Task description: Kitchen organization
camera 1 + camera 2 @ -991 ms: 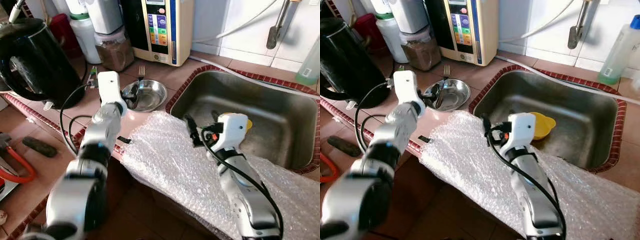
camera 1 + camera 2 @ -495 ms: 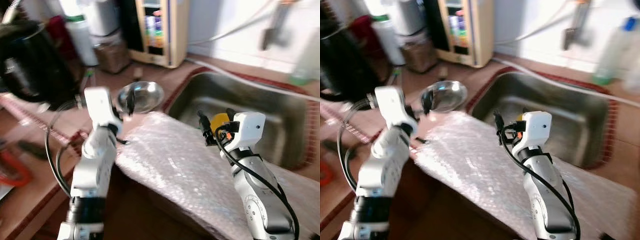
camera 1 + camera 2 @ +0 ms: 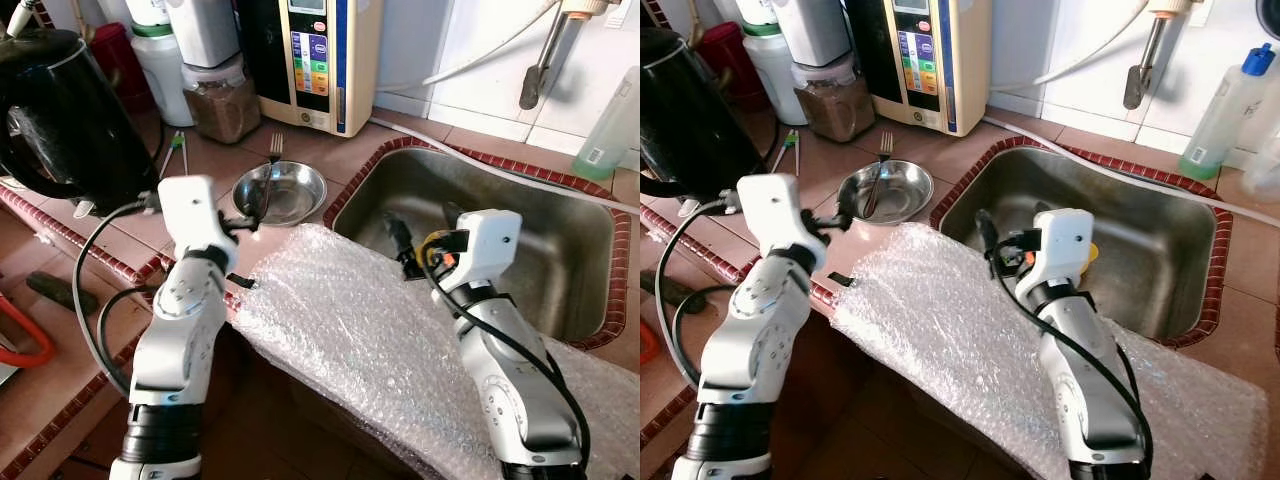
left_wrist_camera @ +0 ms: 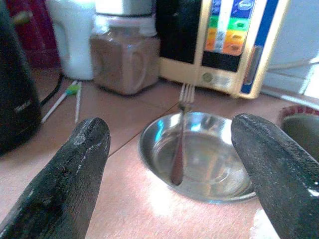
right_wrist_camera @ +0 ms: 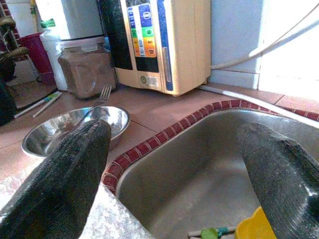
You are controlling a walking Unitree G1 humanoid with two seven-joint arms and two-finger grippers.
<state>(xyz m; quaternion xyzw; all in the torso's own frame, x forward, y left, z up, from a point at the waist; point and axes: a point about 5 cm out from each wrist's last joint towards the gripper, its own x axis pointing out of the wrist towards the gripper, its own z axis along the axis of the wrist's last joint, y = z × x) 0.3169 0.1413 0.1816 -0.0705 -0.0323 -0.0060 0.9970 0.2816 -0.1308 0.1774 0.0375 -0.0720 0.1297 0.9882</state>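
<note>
A steel bowl (image 3: pixel 292 192) with a fork (image 3: pixel 272 165) leaning in it sits on the tiled counter left of the sink (image 3: pixel 545 215). My left gripper (image 3: pixel 243 250) hovers open just short of the bowl, at the counter's front edge; the left wrist view frames the bowl (image 4: pixel 209 159) between its fingers (image 4: pixel 65 174). My right gripper (image 3: pixel 425 228) is open over the sink's near left corner, with nothing between its fingers (image 5: pixel 60 174). A yellow cup (image 5: pixel 256 229) lies in the sink below it. A bubble wrap sheet (image 3: pixel 350 330) drapes over the counter edge.
A black kettle (image 3: pixel 60 110) stands at the left. Along the back wall are a jar of brown powder (image 3: pixel 222 95), a white bottle (image 3: pixel 165 55) and a water purifier (image 3: pixel 320 50). A green bottle (image 3: pixel 610 130) stands at the right and a tap (image 3: pixel 540 70) hangs over the sink.
The camera swung and settled again. My left gripper has drawn back from the bowl toward the counter's front edge. My right gripper sits slightly farther over the sink.
</note>
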